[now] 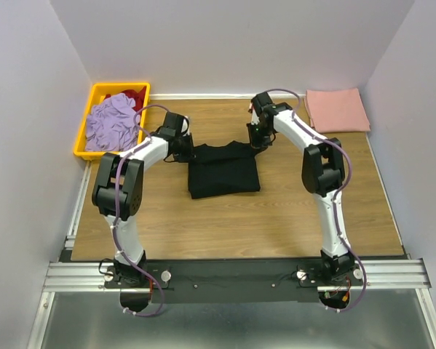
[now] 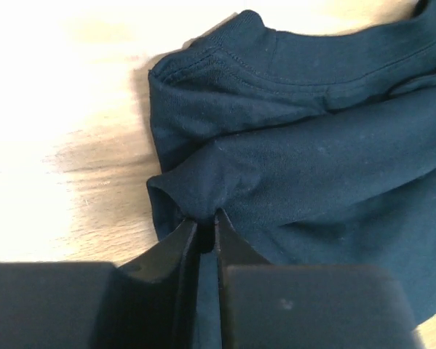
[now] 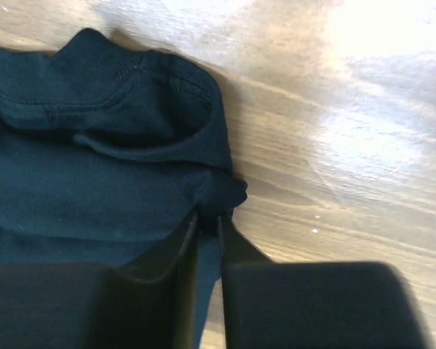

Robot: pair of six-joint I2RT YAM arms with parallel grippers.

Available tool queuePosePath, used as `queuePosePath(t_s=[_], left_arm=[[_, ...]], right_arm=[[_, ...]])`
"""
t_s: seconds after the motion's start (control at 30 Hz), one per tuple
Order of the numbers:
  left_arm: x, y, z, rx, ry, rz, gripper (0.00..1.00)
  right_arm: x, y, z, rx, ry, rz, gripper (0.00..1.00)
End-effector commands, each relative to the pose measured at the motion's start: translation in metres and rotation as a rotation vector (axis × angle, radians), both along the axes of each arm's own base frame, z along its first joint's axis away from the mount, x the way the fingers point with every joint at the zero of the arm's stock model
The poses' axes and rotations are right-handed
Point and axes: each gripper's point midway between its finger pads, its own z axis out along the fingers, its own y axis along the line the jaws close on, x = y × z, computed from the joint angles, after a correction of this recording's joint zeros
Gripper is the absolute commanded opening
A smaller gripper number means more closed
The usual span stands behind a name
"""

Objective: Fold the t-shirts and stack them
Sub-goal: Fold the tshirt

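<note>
Left gripper (image 2: 205, 224) and right gripper (image 3: 210, 217) each pinch a far corner of the black t-shirt (image 1: 223, 171), lying mid-worktop (image 1: 312, 211). Such slim bites may slip if they pull unevenly, skewing the fold.

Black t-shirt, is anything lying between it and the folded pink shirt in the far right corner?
Nothing visible lies on the table between the black t-shirt and the folded pink shirt. Only the right arm crosses above that stretch, the right gripper pinching the black shirt's far right corner; the left gripper pinches the far left one.
</note>
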Motion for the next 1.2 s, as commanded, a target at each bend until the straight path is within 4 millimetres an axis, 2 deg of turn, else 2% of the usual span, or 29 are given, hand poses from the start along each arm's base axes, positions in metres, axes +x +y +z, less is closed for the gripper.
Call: queuePosePath(t_s=[0.0,0.07,0.1,0.13,0.17,0.2,0.23,0.27,0.3,0.33,0.37,0.4,0.47,0.5,0.57,0.6,0.67,0.7,0.73,0.77,0.83,0.87,0.9,0.97,1.0,1.03,1.1,1.17], left_arm=[[0.013,0.005,0.039,-0.011,-0.144,0.033,0.36],[0.011,0.008,0.054,-0.018,-0.185,0.048,0.4],[0.009,0.009,0.077,-0.034,-0.237,0.061,0.4],[0.004,0.014,0.079,-0.027,-0.253,0.078,0.4],[0.0,0.015,0.086,-0.035,-0.277,0.086,0.4],[-0.006,0.016,0.108,-0.064,-0.328,0.101,0.4],[-0.011,0.015,0.115,-0.079,-0.353,0.099,0.4],[-0.021,0.013,0.109,-0.088,-0.358,0.093,0.4],[-0.028,0.01,0.124,-0.111,-0.399,0.081,0.4],[-0.039,0.001,0.117,-0.134,-0.402,0.042,0.39],[-0.047,-0.005,0.12,-0.154,-0.42,0.019,0.39],[-0.056,-0.013,0.111,-0.18,-0.405,-0.017,0.36],[-0.066,-0.026,0.101,-0.202,-0.374,-0.064,0.33],[-0.072,-0.035,0.092,-0.21,-0.348,-0.092,0.32],[-0.071,-0.044,0.085,-0.237,-0.357,-0.104,0.29],[-0.069,-0.046,0.076,-0.236,-0.341,-0.105,0.27],[-0.059,-0.048,0.074,-0.227,-0.352,-0.096,0.21],[-0.054,-0.048,0.061,-0.206,-0.327,-0.092,0.2],[-0.048,-0.048,0.058,-0.193,-0.327,-0.089,0.19],[-0.038,-0.052,0.051,-0.182,-0.316,-0.093,0.18],[-0.026,-0.057,0.038,-0.164,-0.287,-0.096,0.18],[-0.022,-0.058,0.032,-0.158,-0.272,-0.099,0.18],[-0.02,-0.06,0.027,-0.155,-0.257,-0.103,0.17],[-0.01,-0.064,0.026,-0.16,-0.253,-0.099,0.17],[-0.006,-0.063,0.015,-0.147,-0.236,-0.09,0.17],[0.003,-0.061,0.017,-0.134,-0.249,-0.069,0.16],[0.013,-0.052,0.006,-0.118,-0.234,-0.029,0.16],[0.025,-0.045,0.008,-0.122,-0.239,0.007,0.15]], right_arm=[[0.022,-0.004,0.041,0.024,-0.168,-0.045,0.28],[0.022,-0.008,0.058,0.025,-0.218,-0.061,0.31],[0.023,-0.01,0.081,0.032,-0.274,-0.069,0.32],[0.019,-0.012,0.081,0.033,-0.291,-0.069,0.34],[0.018,-0.014,0.089,0.043,-0.315,-0.074,0.34],[0.014,-0.014,0.092,0.058,-0.329,-0.067,0.34],[0.014,-0.01,0.12,0.103,-0.405,-0.057,0.35],[0.003,-0.01,0.11,0.114,-0.382,-0.043,0.35],[-0.005,-0.002,0.115,0.171,-0.383,0.0,0.35],[-0.013,0.002,0.115,0.214,-0.397,0.028,0.35],[-0.02,0.01,0.115,0.258,-0.391,0.058,0.35],[-0.025,0.023,0.12,0.342,-0.398,0.107,0.35],[-0.038,0.033,0.108,0.413,-0.369,0.152,0.35],[-0.051,0.036,0.09,0.443,-0.316,0.159,0.34],[-0.05,0.042,0.08,0.479,-0.311,0.178,0.33],[-0.053,0.046,0.076,0.499,-0.299,0.195,0.33],[-0.047,0.05,0.075,0.515,-0.317,0.209,0.33],[-0.044,0.051,0.065,0.515,-0.305,0.214,0.33],[-0.039,0.055,0.067,0.521,-0.321,0.223,0.33],[-0.035,0.056,0.054,0.514,-0.298,0.223,0.33],[-0.025,0.06,0.041,0.507,-0.286,0.221,0.32],[-0.022,0.061,0.046,0.511,-0.299,0.224,0.31],[-0.019,0.062,0.034,0.506,-0.276,0.218,0.31],[-0.009,0.065,0.033,0.504,-0.293,0.219,0.3],[-0.005,0.064,0.029,0.493,-0.294,0.213,0.3],[-0.002,0.062,0.021,0.484,-0.284,0.203,0.3],[0.01,0.061,0.021,0.479,-0.302,0.193,0.3],[0.02,0.055,0.015,0.471,-0.302,0.173,0.3]])
